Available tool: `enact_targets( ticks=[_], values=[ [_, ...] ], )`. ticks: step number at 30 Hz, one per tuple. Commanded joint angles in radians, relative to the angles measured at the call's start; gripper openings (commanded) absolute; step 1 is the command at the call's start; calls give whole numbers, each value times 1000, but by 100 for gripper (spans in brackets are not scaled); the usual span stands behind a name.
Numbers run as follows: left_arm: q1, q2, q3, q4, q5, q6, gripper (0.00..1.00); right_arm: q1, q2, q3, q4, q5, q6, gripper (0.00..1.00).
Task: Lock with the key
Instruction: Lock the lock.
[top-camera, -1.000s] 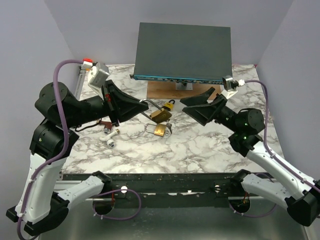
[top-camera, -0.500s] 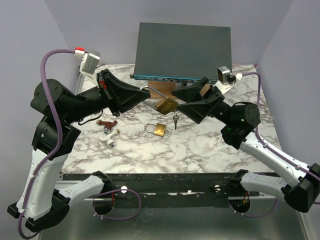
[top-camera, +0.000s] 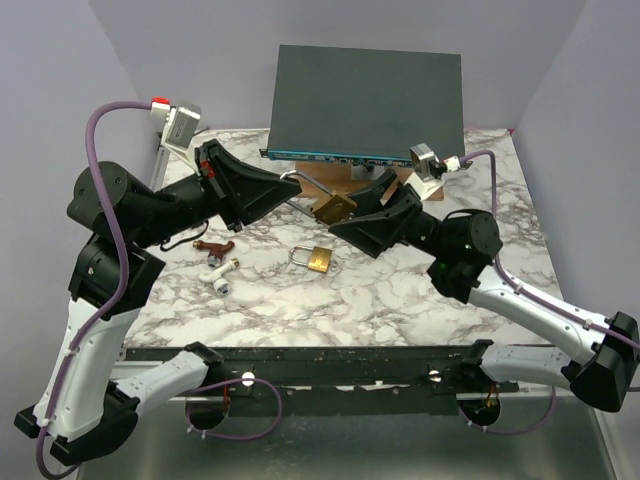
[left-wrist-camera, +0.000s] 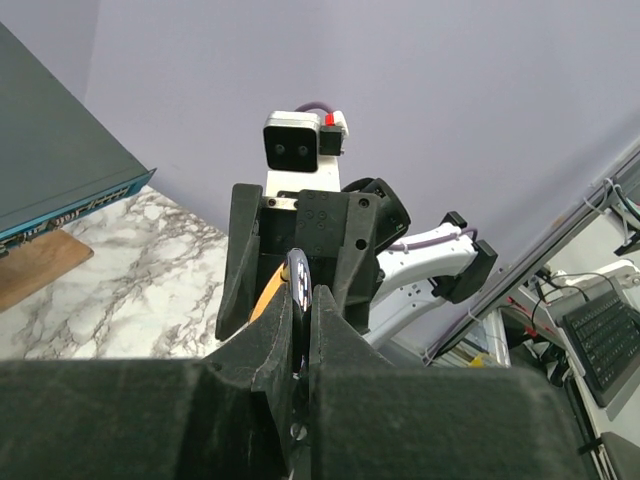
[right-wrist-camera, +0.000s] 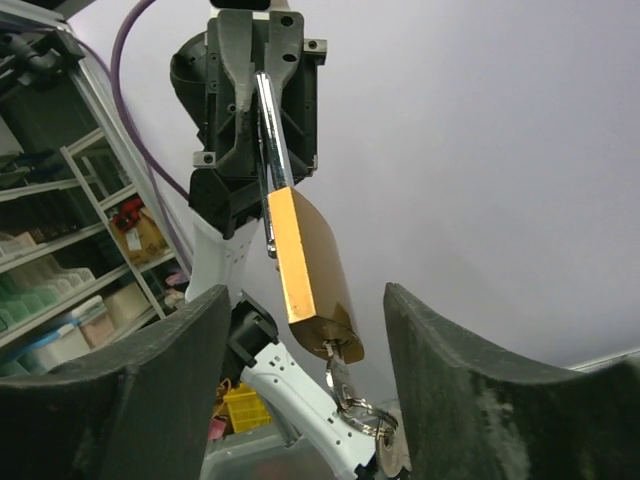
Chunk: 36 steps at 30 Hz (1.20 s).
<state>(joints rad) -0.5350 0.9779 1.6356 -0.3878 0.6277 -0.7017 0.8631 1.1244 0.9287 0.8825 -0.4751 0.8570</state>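
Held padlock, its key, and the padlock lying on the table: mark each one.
Held padlock (right-wrist-camera: 310, 262): right wrist view, brass body.
Key (right-wrist-camera: 338, 375): right wrist view, shank under the keyhole.
Table padlock (top-camera: 319, 261): top external view, brass body.

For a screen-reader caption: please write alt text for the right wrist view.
A brass padlock hangs by its shackle from the left hand above, a key in its underside with a key ring dangling. The dark fingers of the right hand stand apart on either side, not touching it.
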Motion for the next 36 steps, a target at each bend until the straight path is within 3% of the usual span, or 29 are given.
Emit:
enact_targets(
  ticks=[1, 5, 14, 20, 26, 31, 34, 36],
  values=[
    [-6, -38, -13, 104, -36, -18, 0, 16, 20, 37, 38, 33, -18, 62],
    [-6, -45, -26, 109, -33, -16, 0, 21, 27, 48, 45, 46, -12, 57],
    [-5, -62, -62, 128, -42, -18, 0, 38, 58, 64, 47, 41, 2, 34],
    [-5, -70, -61, 139, -55, -19, 0, 45, 57, 48, 46, 42, 2, 42],
    [-4, -72, -77, 148, -55, -23, 0, 45, 45, 35, 45, 53, 7, 40],
    [-5, -78, -91, 148, -52, -21, 0, 46, 36, 34, 37, 60, 18, 21],
    [-4, -82, -102, 135, -44, -10, 0, 47, 20, 46, 5, 65, 16, 1],
    [-6, -91, -106, 106, -35, 16, 0, 47, 2, 61, -36, 58, 8, 1]
  ],
)
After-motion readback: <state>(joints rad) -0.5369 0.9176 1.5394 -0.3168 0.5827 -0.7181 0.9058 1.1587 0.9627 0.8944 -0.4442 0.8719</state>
